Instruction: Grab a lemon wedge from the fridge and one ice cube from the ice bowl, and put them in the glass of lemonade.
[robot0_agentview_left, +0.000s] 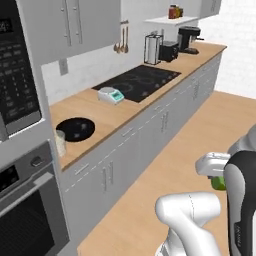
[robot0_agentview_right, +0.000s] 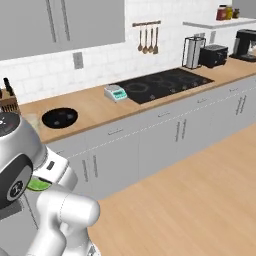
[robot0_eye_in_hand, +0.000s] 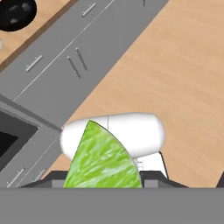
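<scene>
The lemon wedge (robot0_eye_in_hand: 101, 161) is bright yellow-green and sits low in the hand view, with my gripper (robot0_eye_in_hand: 103, 179) shut on it. From the left base view the wedge (robot0_agentview_left: 218, 182) peeks out under the hand (robot0_agentview_left: 214, 166), held over the wooden floor, well away from the counter. A green sliver of the lemon wedge (robot0_agentview_right: 37, 184) also shows beside the arm in the right base view. The black ice bowl (robot0_agentview_left: 75, 128) (robot0_agentview_right: 59, 117) (robot0_eye_in_hand: 16, 13) rests on the counter. The glass of lemonade (robot0_agentview_left: 60, 142) stands just left of it near the counter edge. The fridge is out of view.
A grey scale (robot0_agentview_left: 111, 95) and black cooktop (robot0_agentview_left: 137, 81) lie further along the counter, then a toaster (robot0_agentview_left: 169, 51) and coffee machine (robot0_agentview_left: 188, 39). A wall oven (robot0_agentview_left: 25, 210) stands left of the grey cabinets (robot0_agentview_left: 150, 135). A knife block (robot0_agentview_right: 7, 102) stands behind the glass.
</scene>
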